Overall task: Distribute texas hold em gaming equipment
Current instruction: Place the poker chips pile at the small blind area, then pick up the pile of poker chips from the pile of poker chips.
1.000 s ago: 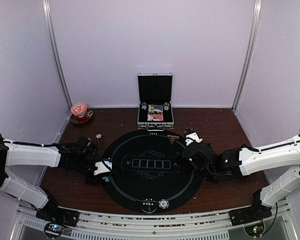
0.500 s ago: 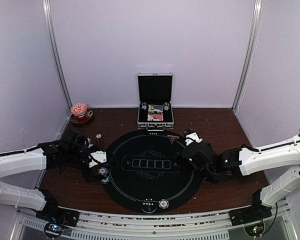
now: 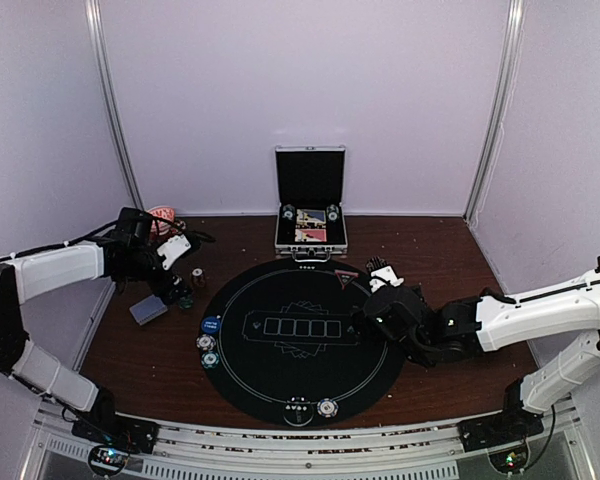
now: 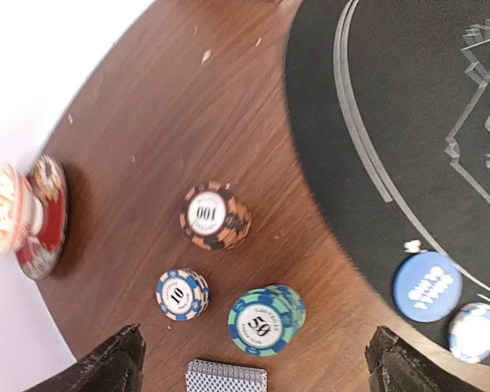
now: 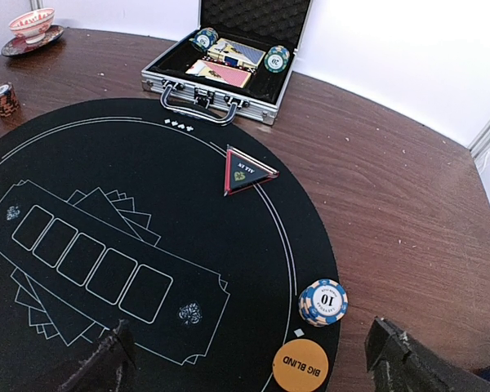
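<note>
Wood and metal
The table (image 4: 229,106) showed brown wood grain; the mat (image 5: 253,245) looked matt black; the case (image 5: 261,110) had bright ribbed metal; the chips (image 4: 216,216) shone smooth.

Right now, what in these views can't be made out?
Left wrist view: the grey-blue-backed stack of playing cards is cut off by the bottom edge.
Left wrist view: the red-and-white cup and saucer are blurred and cropped by the left edge.
Top view: the pale round chip at the black round mat's near rim is too small to read.
</note>
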### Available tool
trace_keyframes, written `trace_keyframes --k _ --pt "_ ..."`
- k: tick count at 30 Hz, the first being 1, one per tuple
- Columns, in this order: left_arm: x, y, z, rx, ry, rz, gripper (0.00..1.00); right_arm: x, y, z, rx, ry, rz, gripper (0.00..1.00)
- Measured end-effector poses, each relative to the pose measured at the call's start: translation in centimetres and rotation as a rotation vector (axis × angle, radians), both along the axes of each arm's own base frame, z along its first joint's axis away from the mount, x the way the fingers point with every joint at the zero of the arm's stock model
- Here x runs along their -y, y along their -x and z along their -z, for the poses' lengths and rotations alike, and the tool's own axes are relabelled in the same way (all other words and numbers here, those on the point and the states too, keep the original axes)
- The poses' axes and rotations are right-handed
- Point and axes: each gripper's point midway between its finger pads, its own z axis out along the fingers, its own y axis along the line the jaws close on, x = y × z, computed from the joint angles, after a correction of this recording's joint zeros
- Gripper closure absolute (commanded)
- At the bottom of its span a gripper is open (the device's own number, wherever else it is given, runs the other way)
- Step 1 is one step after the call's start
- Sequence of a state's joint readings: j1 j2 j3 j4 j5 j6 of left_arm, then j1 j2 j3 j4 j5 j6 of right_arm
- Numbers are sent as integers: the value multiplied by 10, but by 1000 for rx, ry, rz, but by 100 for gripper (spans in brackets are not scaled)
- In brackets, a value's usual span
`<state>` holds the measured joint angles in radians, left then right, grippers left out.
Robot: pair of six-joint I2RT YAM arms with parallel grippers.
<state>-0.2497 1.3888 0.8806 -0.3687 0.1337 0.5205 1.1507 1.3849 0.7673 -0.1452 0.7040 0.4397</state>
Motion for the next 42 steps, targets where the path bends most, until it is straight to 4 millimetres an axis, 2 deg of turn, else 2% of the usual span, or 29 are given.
trace_keyframes --k 5,9,15,21,30,42 --pt "-11 -8 29 -95 0 -64 2 0 0 0 0 0 0 0" --pt "-17 -12 41 -135 5 -100 4 0 1 0 0 0 -2 0" --pt "-29 -17 52 -166 12 -144 12 -1 1 0 0 1 -5 0" --pt "-28 -14 70 -222 16 -144 23 -1 1 0 0 0 -5 0" --pt "-26 -14 71 -228 36 -138 34 -1 2 0 0 2 -6 0" --pt "-25 -17 71 -235 59 -134 40 -2 2 1 -1 3 -9 0"
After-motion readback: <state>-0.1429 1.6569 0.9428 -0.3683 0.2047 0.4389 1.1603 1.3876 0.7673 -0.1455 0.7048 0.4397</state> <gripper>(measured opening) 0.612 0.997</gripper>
